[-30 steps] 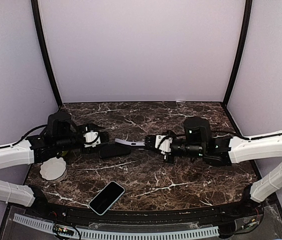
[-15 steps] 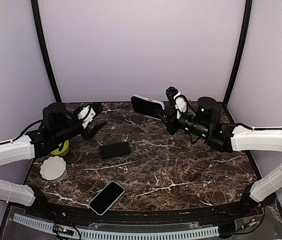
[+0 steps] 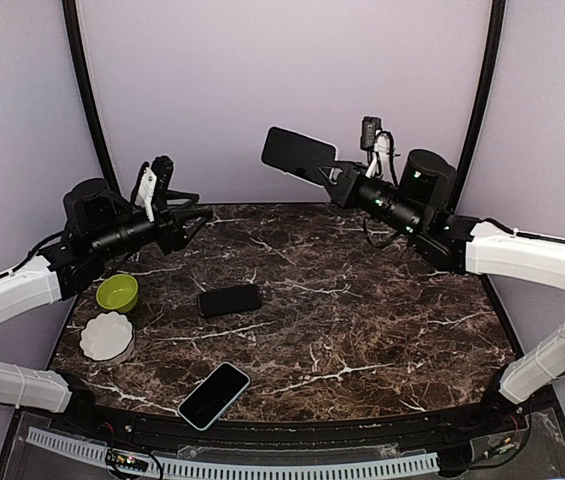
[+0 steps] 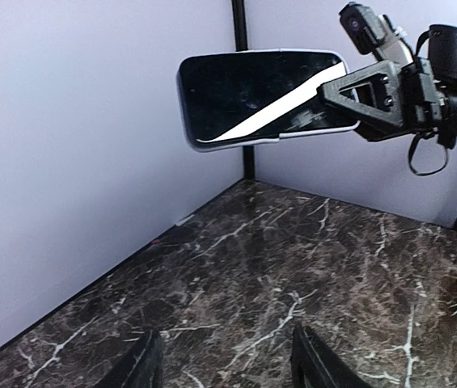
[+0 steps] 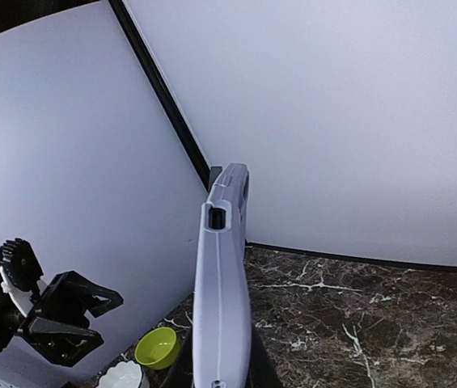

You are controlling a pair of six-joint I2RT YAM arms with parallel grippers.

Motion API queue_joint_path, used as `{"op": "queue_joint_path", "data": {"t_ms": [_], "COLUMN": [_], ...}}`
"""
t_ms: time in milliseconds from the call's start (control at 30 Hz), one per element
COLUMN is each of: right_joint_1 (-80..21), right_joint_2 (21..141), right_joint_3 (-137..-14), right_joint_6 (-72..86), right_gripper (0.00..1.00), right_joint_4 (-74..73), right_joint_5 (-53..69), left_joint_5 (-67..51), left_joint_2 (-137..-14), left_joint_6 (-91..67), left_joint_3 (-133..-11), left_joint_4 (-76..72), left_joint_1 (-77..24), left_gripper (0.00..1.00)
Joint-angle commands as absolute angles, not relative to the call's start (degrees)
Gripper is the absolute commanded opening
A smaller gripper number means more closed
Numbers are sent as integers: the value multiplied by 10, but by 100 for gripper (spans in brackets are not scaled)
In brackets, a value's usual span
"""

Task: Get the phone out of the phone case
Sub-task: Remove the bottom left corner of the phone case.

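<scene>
One phone case (image 3: 297, 152), light-rimmed, pinched fast in the right gripper (image 3: 337, 172) high near the back wall; one dark phone (image 3: 230, 300) flat mid-table (image 3: 362, 320); left gripper (image 3: 194, 208) raised, spread apart, empty.

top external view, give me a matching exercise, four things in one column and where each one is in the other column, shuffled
Things
1. phone case
2. dark phone
3. green bowl
4. second phone, pale-rimmed

Places
a. lying flat in the middle of the table
b. held up in the air by the right hand
c. near the front edge
d. on the left side, just behind the white dish

Pairs: 1-b, 2-a, 3-d, 4-c
</scene>
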State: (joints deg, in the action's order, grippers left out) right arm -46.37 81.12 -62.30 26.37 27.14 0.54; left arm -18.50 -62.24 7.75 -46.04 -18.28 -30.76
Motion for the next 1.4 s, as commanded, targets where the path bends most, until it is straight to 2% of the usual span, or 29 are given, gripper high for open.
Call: {"op": "queue_joint_path", "data": {"t_ms": [0, 167, 333, 400, 467, 533, 633, 733, 1367], "right_joint_1": [-458, -458, -454, -453, -451, -449, -448, -449, -468], "right_joint_2": [803, 807, 817, 821, 826, 832, 842, 854, 885], "right_joint_3": [-657, -657, -656, -658, -665, -666, -662, -662, -700], "right_joint_6": [332, 335, 380, 402, 421, 446, 492, 530, 504], "right_gripper": [0, 0, 0, 0, 0, 0, 0, 0, 0], "right_joint_4": [338, 328, 362, 376, 375, 389, 435, 480, 458], "right_joint_5": [82, 165, 240, 251, 256, 270, 311, 347, 451], "left_joint_5": [-385, -496, -539, -557, -570, -559, -488, -472, -588], "left_joint_2": [-616, -623, -632, -635, -637, -636, -632, -639, -644], "left_joint_6": [-57, -104, -125, -135, -131, -111, -91, -100, -168], "left_joint_3": [-487, -489, -497, -496, -495, -494, -492, -492, -466], "left_joint_4": [-230, -257, -261, -274, -282, -276, -254, -257, -374], "left_joint_1": [-287, -283, -282, -282, -282, -282, -282, -282, -282], "left_gripper": [55, 54, 51, 49, 40, 36, 36, 36, 37]}}
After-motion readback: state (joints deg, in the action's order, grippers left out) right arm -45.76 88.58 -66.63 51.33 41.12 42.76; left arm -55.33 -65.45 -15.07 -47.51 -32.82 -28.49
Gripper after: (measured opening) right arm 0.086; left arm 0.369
